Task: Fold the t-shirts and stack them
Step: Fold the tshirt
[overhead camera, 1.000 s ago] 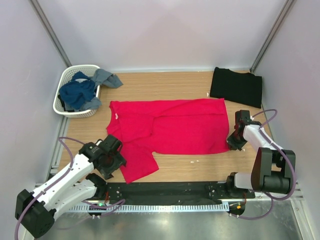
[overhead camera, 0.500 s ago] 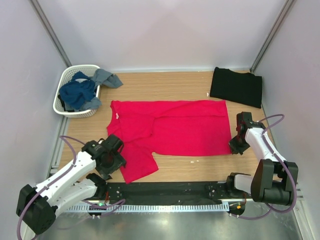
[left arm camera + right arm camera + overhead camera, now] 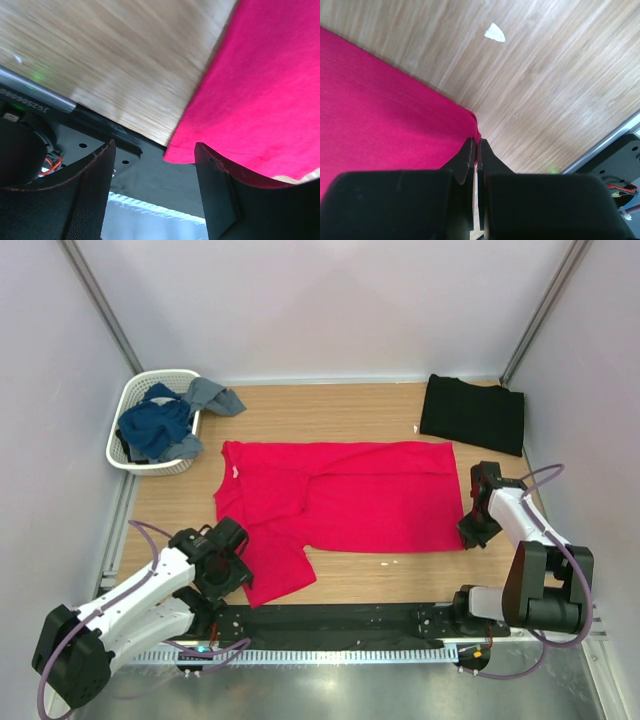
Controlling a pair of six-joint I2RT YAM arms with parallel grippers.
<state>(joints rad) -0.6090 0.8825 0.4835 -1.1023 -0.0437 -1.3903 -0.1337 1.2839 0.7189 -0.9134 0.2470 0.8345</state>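
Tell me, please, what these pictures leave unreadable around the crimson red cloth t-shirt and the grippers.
- Right wrist view: the shut right gripper meets the crimson red cloth t-shirt corner; pinched cloth hidden by fingertips.
- Top view: left gripper covered by its wrist; jaws unseen.
- Top view: folded black cloth t-shirt layers too dark.

The wooden desk (image 3: 350,410) carries a red t-shirt (image 3: 350,500) spread centrally, a folded black t-shirt (image 3: 472,415) far right, and a white basket (image 3: 150,466) far left.
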